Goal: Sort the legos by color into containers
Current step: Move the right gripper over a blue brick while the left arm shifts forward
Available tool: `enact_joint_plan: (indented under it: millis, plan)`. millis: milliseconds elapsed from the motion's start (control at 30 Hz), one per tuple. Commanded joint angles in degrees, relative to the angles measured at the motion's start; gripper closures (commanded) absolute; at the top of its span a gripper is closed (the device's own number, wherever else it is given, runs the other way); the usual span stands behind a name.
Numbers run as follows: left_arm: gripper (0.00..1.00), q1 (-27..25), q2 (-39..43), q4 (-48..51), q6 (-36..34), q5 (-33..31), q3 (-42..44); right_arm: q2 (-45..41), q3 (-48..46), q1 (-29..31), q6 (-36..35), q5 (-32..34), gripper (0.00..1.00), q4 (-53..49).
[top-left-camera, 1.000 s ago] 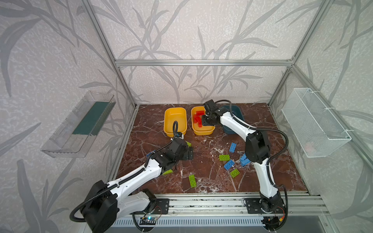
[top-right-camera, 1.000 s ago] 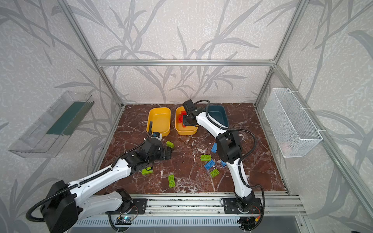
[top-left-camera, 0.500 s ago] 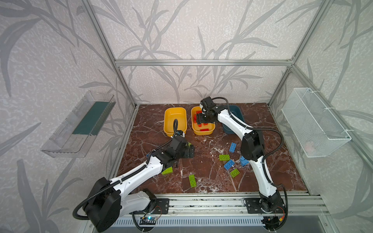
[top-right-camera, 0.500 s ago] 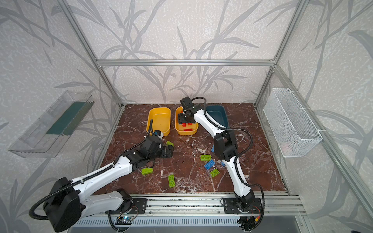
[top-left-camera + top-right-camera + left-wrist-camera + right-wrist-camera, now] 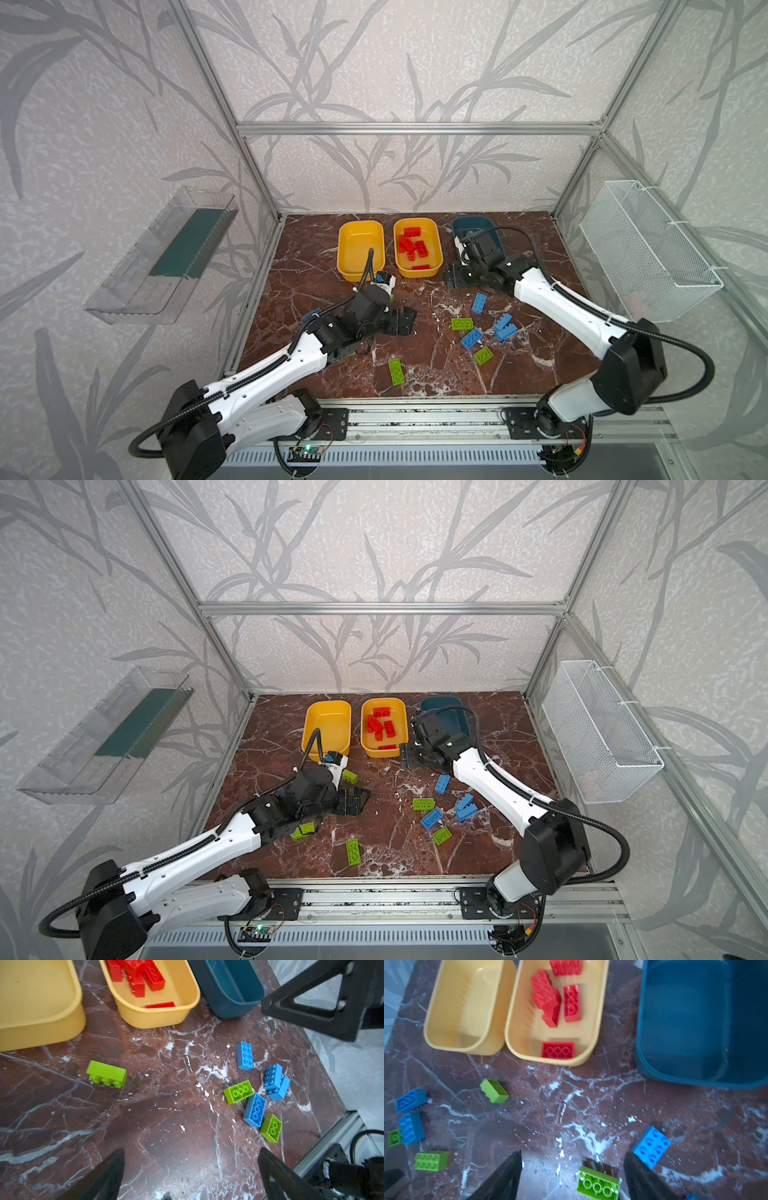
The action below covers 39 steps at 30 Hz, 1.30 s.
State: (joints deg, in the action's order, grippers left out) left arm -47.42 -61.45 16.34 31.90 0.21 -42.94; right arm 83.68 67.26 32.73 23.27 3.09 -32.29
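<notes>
Three containers stand at the back: an empty yellow tub [image 5: 360, 249], a yellow tub [image 5: 417, 266] holding several red legos [image 5: 413, 245], and a teal tub [image 5: 471, 226] partly hidden by my right arm. My right gripper [image 5: 455, 276] hangs open and empty just in front of the teal tub. In the right wrist view a lime lego [image 5: 598, 1183] lies on the marble beyond its open fingers [image 5: 512, 1165]. My left gripper [image 5: 192, 1157] is wide open over bare marble, holding nothing. Blue legos [image 5: 478, 302] and green ones [image 5: 461, 323] lie scattered centre-right.
A green lego [image 5: 349, 776] sits beside my left wrist, another [image 5: 303, 830] under that arm, a third [image 5: 396, 371] near the front edge. A clear wall tray [image 5: 166, 257] hangs left, a wire basket [image 5: 648, 245] right. The rail [image 5: 415, 415] runs along the front.
My right gripper has opened, left a red lego in the middle yellow tub and drawn back from over it towards the front. The left arm has barely shifted.
</notes>
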Motion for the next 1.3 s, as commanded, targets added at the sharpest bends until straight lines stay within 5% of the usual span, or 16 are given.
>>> enact_joint_plan:
  millis: [0,200,467,767,1267]
  plan:
    - [0.01,-3.86,-1.17,0.01,0.88,-1.13,-2.15,-5.22,-7.88,-0.30,2.62,3.35,0.22,-0.16]
    - [0.01,-10.55,-5.19,-2.93,2.79,-5.16,-4.12,-13.57,-19.07,-1.95,4.46,2.27,0.22,1.25]
    - [0.01,-11.37,-6.77,-4.74,3.88,-6.39,-5.09,-16.03,-22.85,-4.65,4.34,0.19,0.22,3.05]
    - [0.01,-11.23,-5.30,-3.34,7.09,-14.00,-3.77,-11.67,-22.79,-7.79,4.20,-2.84,0.23,6.85]
    - [0.01,-9.38,-12.67,-2.28,1.90,-13.53,-9.57,0.25,-17.62,-10.65,5.29,-2.22,0.27,8.04]
